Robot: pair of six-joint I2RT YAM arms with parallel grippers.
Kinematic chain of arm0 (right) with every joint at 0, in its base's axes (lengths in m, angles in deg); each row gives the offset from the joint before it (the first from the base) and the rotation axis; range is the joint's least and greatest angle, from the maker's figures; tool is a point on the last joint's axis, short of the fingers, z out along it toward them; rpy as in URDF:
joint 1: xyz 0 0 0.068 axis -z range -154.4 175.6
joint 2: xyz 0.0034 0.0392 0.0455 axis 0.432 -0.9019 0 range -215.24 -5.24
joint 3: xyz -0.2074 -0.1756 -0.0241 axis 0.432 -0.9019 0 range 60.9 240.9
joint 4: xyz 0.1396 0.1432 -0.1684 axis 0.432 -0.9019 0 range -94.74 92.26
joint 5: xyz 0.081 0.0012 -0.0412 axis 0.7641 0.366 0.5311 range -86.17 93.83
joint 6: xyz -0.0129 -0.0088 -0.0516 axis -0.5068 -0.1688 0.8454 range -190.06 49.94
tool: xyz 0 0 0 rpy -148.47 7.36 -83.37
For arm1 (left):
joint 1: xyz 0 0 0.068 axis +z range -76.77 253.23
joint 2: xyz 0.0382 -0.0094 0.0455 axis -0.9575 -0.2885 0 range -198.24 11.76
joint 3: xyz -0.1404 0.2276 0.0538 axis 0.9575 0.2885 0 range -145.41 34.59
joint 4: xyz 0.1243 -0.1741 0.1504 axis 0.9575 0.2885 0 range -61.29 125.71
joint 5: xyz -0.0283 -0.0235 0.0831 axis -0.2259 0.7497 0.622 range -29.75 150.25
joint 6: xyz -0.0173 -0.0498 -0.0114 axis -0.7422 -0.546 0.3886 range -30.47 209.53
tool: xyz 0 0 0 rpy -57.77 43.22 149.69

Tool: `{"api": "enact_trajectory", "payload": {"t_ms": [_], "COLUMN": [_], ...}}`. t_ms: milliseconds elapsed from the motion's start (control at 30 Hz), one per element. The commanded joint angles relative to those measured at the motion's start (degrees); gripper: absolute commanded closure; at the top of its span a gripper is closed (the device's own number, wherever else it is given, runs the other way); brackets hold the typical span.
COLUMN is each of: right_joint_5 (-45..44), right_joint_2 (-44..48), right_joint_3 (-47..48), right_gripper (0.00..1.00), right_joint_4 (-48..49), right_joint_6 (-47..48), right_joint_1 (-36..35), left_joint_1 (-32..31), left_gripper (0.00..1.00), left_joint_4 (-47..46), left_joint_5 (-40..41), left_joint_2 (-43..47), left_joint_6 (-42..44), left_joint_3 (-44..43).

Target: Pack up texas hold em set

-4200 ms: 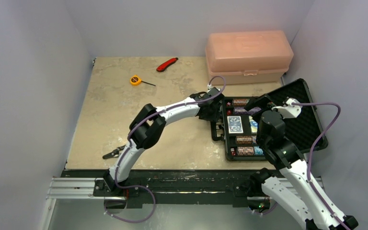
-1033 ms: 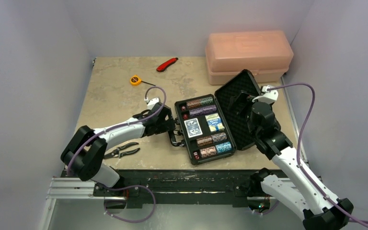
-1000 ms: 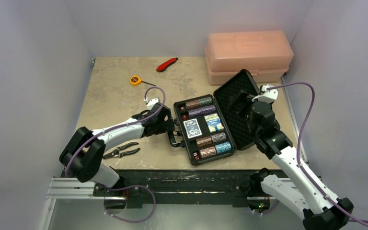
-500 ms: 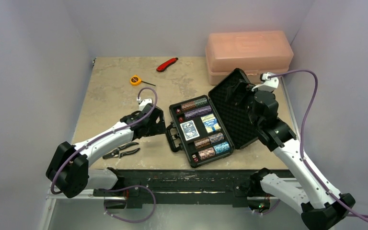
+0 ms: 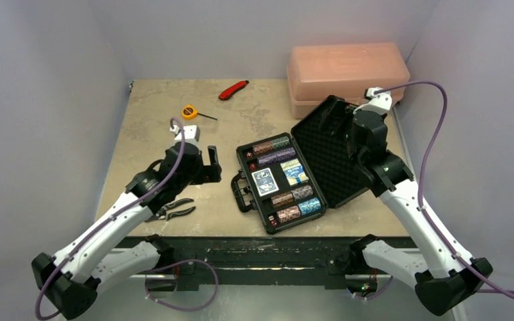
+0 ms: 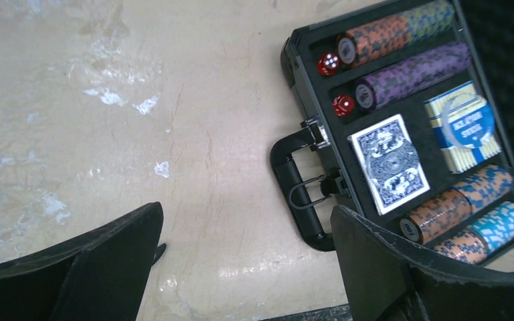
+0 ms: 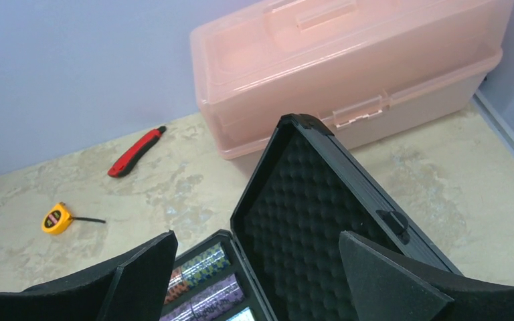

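Observation:
The black case [image 5: 239,190] lies open at the table's front right, its foam-lined lid [image 5: 324,157] tilted up on the right. Inside are chip rolls [image 5: 272,144], two blue card decks [image 5: 266,180] and red dice [image 5: 252,155]. My left gripper [image 5: 204,167] is open and empty, left of the case handle and apart from it. In the left wrist view the gripper [image 6: 241,267] hangs above bare table, with the handle [image 6: 294,194], dice [image 6: 328,63] and decks [image 6: 391,164] ahead. My right gripper [image 5: 336,124] is open by the lid's upper edge. In the right wrist view the gripper [image 7: 258,281] faces the lid foam [image 7: 314,214].
A translucent pink box [image 5: 348,73] stands behind the case at the back right. A red knife [image 5: 233,89] and a yellow tape measure [image 5: 189,112] lie at the back. Black pliers [image 5: 170,210] lie under my left arm near the front edge.
The case has slid left across the table. My left gripper has let go of the handle and drawn back left. My right gripper has risen a little, and the lid still leans open.

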State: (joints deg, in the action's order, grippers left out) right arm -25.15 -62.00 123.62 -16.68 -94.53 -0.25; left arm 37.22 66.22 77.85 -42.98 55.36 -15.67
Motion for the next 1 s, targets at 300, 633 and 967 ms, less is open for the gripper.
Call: {"api": "enact_trajectory", "payload": {"t_ms": [300,633,967], "right_joint_5": [20.88,25.47,32.21], "right_joint_2": [-7.16,-13.12,-20.11], "right_joint_3": [7.41,4.63,2.37], "right_gripper": [0.08,0.08,0.08], "right_joint_4": [-0.05,2.44,3.84], "right_joint_6": [-6.43,-6.43,-6.43], "right_joint_1": [17.17,30.75,38.36], "left_joint_1": [0.30,0.30,0.26], "left_gripper": [0.02,0.03,0.05], "left_joint_4": [10.38,10.81,12.03], "left_joint_5": [1.70,1.95,1.00], "left_joint_2": [15.57,17.19,15.29], "left_joint_6": [12.62,16.51,16.84], "left_joint_3": [-11.50,-6.20,-6.16]}}
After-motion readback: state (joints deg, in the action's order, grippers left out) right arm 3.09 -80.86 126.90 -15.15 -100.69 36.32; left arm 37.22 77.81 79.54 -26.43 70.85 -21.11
